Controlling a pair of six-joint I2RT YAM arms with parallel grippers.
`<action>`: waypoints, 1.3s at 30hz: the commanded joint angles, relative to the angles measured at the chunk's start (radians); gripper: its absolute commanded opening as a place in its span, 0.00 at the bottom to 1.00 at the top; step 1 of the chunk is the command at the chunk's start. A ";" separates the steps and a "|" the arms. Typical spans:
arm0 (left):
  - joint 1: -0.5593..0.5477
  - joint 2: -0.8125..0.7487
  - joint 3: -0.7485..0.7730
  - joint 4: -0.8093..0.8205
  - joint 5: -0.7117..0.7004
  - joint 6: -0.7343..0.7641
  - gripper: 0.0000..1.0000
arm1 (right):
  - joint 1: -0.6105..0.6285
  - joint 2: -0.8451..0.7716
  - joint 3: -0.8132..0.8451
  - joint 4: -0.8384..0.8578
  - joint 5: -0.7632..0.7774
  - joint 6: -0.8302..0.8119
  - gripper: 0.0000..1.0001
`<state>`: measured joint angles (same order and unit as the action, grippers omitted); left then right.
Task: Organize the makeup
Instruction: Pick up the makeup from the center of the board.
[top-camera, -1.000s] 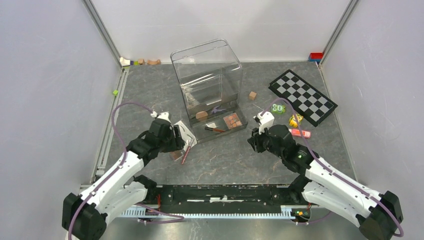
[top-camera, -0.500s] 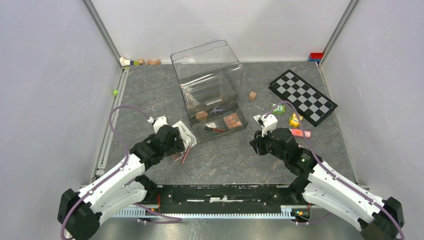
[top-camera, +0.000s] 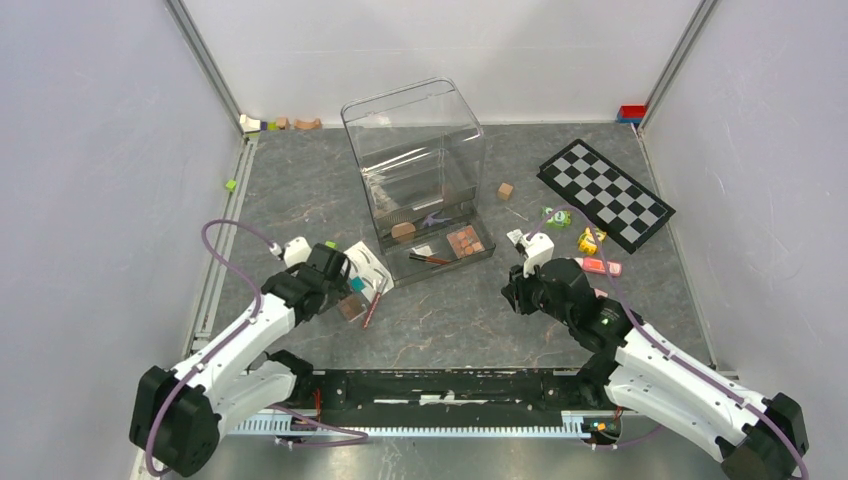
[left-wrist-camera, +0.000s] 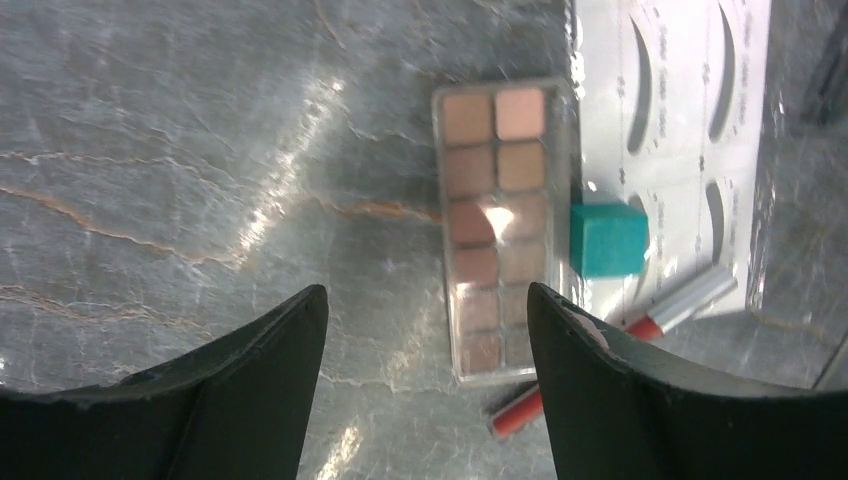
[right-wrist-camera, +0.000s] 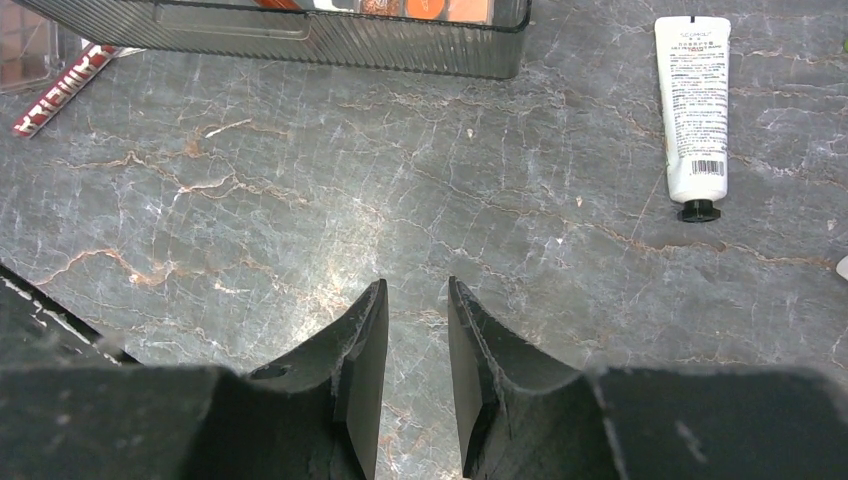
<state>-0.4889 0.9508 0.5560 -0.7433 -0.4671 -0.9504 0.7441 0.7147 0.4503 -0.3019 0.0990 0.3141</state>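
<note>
Bare table (left-wrist-camera: 200, 150) lay open along one long side of the palette (left-wrist-camera: 497, 225); a teal cube (left-wrist-camera: 608, 240) crowded the other.

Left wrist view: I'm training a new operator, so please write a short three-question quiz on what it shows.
1. True or false: the left hand is shut on the eyeshadow palette.
2. Multiple choice: where does the teal cube sit? A) on the white eyebrow card, right beside the palette; B) on top of the palette's pans; C) between the hand's fingers.
3. Short answer: what colour is the body of the pencil by the palette's near end?
Key: 1 false, the hand is open and holds nothing; 2 A; 3 red.
</note>
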 joint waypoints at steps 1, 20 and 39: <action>0.116 0.011 0.023 0.063 0.039 0.009 0.79 | 0.002 -0.006 -0.010 0.013 0.013 0.004 0.35; 0.179 0.318 0.155 0.156 0.122 0.044 0.88 | 0.002 0.001 -0.040 0.011 0.016 -0.012 0.36; 0.179 0.404 0.147 0.123 0.110 0.006 0.79 | 0.002 0.009 -0.050 0.007 0.024 -0.023 0.37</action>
<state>-0.3141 1.3506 0.6964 -0.6258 -0.3382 -0.9150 0.7441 0.7219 0.4110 -0.3096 0.1085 0.2985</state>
